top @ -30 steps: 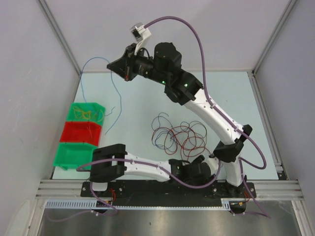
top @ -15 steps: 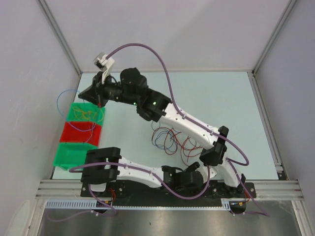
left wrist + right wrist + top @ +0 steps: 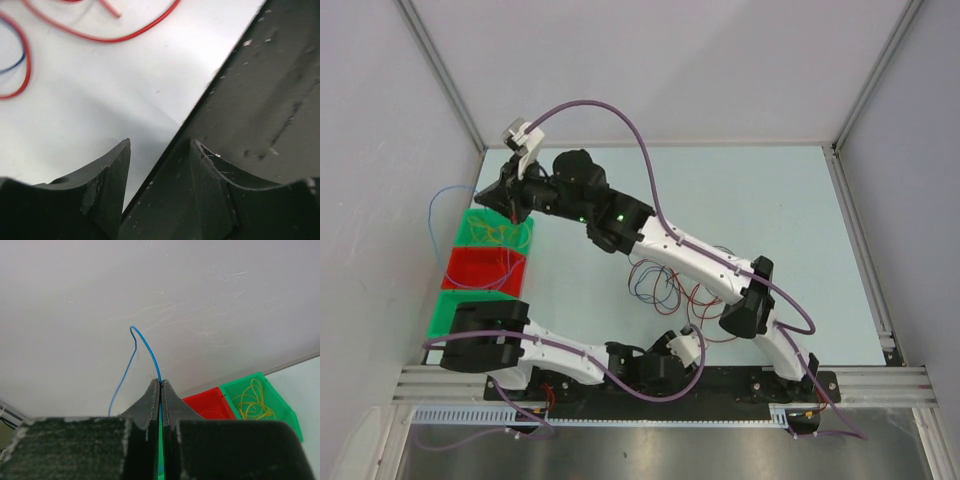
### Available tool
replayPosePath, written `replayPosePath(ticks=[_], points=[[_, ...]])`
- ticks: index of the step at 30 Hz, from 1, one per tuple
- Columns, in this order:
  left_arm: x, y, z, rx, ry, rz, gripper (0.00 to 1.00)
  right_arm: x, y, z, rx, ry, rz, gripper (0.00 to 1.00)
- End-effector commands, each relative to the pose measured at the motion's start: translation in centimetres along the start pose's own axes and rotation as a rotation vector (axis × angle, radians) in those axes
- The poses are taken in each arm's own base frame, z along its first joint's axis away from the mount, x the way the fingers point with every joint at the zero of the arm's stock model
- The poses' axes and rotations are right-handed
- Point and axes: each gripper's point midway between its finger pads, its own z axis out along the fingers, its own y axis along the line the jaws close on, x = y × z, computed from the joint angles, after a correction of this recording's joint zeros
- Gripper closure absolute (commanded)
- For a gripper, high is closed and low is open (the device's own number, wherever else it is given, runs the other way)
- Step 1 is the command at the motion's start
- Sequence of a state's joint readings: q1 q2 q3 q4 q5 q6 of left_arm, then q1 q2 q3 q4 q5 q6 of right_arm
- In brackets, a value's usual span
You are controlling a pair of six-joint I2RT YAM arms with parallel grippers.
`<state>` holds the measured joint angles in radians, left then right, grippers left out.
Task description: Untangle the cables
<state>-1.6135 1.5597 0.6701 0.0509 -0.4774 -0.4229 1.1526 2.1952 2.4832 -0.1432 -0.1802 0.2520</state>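
Now the right gripper (image 3: 160, 390), jaws pinching a blue cable (image 3: 145, 347) above the green bin (image 3: 498, 230), could drop it outside, while the left gripper (image 3: 160, 165) stands spread near the remaining cables (image 3: 670, 285).

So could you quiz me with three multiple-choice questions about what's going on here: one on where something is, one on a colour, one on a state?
1. Where is the right gripper?
A. over the wire pile
B. by the bins at the table's left edge
C. parked at its base

2. What colour is the wire it grips?
A. blue
B. yellow
C. red

3. How does the left gripper stand?
A. shut on a wire
B. open, holding nothing
C. shut on a bin

Answers: 1 B, the top view shows it beside the green bin. 2 A, a blue strand rises from its shut fingers. 3 B, a clear gap shows between its fingers.
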Motion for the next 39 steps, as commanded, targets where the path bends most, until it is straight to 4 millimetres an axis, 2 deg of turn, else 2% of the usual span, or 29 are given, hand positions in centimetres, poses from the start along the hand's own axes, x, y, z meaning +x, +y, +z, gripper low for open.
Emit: replayPosePath(ticks=[1, 3, 10, 11, 16, 24, 30, 35, 38, 39], points=[[-1.6, 0.5, -0.4, -0.029, -0.087, -0.12, 0.46, 1.3, 1.2, 1.5, -0.03, -0.024, 0.011, 1.0], [-1.3, 0.4, -0.4, -0.024, -0.081, -0.125, 0.48, 1.5, 1.4, 1.9, -0.039, -0.032, 0.029, 1.0], [-0.6, 0.8, -0.7, -0.028, -0.083, -0.148, 0.49, 4.3, 1.0, 3.5, -0.05, -0.025, 0.065, 1.0], [-0.1, 1.0, -0.8, -0.03, -0.077, -0.154, 0.49, 5.2, 0.9, 3.9, -0.05, -0.014, 0.068, 1.0], [0.1, 1.5, -1.5, -0.026, -0.102, -0.189, 0.49, 7.0, 1.5, 4.9, -0.071, -0.027, 0.052, 1.0], [0.6, 2.1, -2.0, -0.026, -0.117, -0.217, 0.5, 12.1, 0.8, 6.4, -0.07, 0.027, 0.054, 1.0], [0.8, 2.3, -2.1, -0.024, -0.122, -0.222, 0.51, 16.0, 1.1, 6.8, -0.077, 0.087, 0.059, 1.0], [0.8, 2.2, -2.2, -0.018, -0.125, -0.222, 0.52, 18.3, 1.2, 7.0, -0.076, 0.12, 0.06, 1.0], [0.9, 2.3, -2.3, -0.022, -0.127, -0.225, 0.52, 19.2, 1.0, 7.0, -0.069, 0.133, 0.064, 0.95], [0.8, 2.3, -2.3, -0.019, -0.129, -0.228, 0.52, 19.4, 0.7, 7.1, -0.06, 0.133, 0.063, 0.91]])
